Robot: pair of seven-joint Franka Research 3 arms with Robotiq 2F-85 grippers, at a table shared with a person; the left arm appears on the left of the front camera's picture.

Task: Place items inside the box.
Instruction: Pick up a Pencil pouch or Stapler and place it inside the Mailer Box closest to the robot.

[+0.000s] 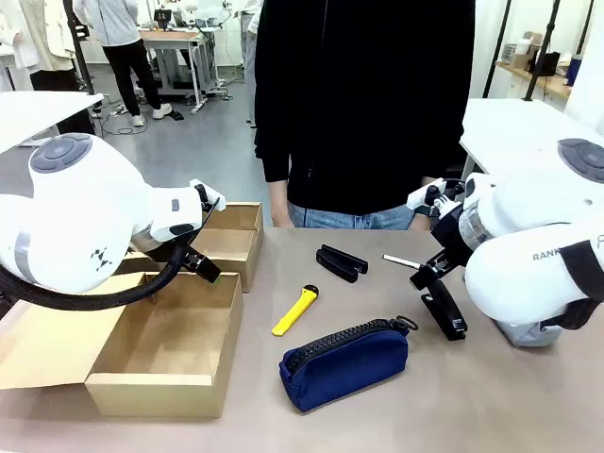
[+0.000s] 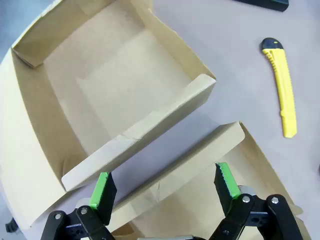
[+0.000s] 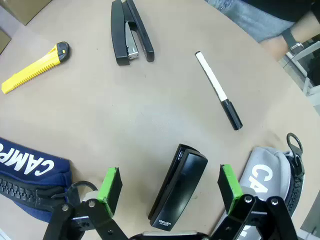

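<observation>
Left jaws, open, hang over the far rim of the long plain brown cardboard box [image 2: 200, 150], mostly cut off. Right jaws, open, hang above a black clip-like piece [image 3: 180, 185], with bare table [image 3: 150, 100] beyond.

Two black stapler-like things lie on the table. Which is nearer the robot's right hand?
The closed black piece, lying just in front of the open right hand. The other, a stapler with its metal showing, lies farther off, toward the yellow knife.
</observation>
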